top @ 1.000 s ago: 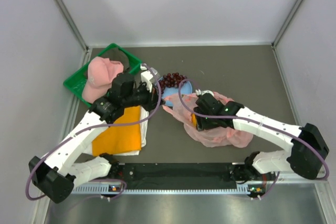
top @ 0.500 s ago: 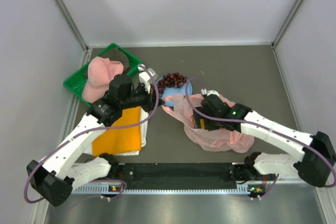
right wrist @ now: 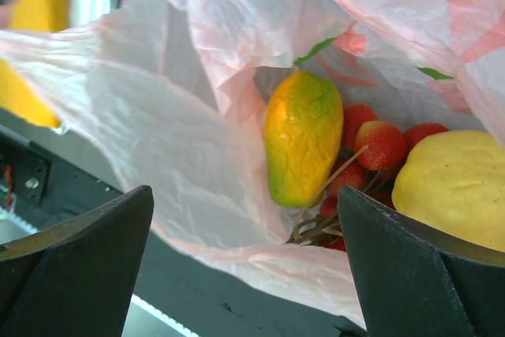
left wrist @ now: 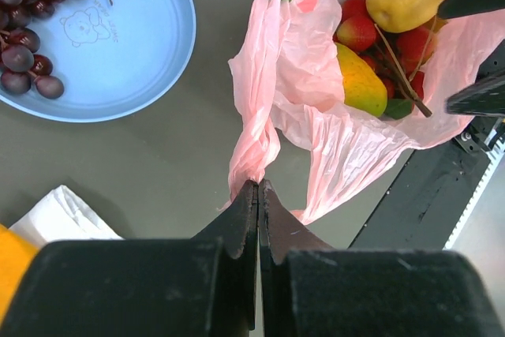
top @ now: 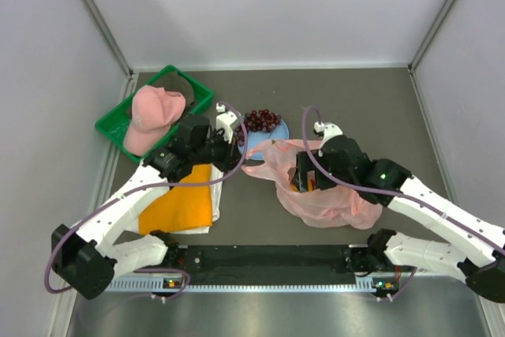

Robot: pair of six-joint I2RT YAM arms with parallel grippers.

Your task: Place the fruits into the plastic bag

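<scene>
Left claw (left wrist: 258, 195) pinched shut on bag (left wrist: 347, 147) rim | right claw (right wrist: 245, 203) spread empty over mango (right wrist: 301, 136), lemon (right wrist: 450, 187) inside | grapes (top: 260, 120) on plate (left wrist: 134, 45), 11 o'clock of bag | next up prob: right grabs grapes gently

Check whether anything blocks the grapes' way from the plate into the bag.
Nothing visible lies between the grapes on the plate and the plastic bag. The right claw, open, sits over the bag's mouth; the left claw pinches its edge.
</scene>
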